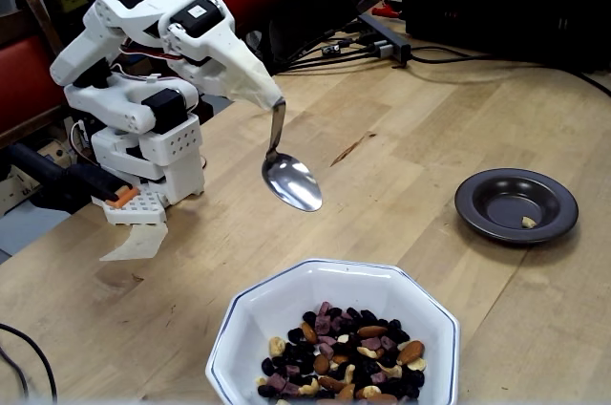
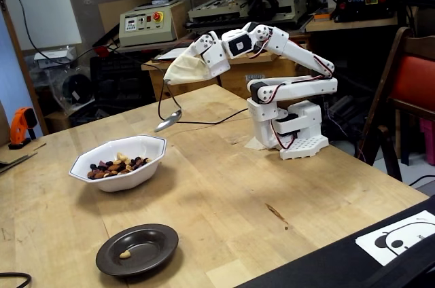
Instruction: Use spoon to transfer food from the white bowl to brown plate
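While the hand hovers, the spoon hangs below it.

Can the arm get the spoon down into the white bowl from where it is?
Probably yes. The spoon hangs empty in the air beside the white bowl, with nothing between them, and the food lies uncovered.

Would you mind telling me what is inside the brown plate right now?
The brown plate holds a single pale piece of food near its rim, seen in both fixed views. The rest of its inside is bare and nothing covers it.
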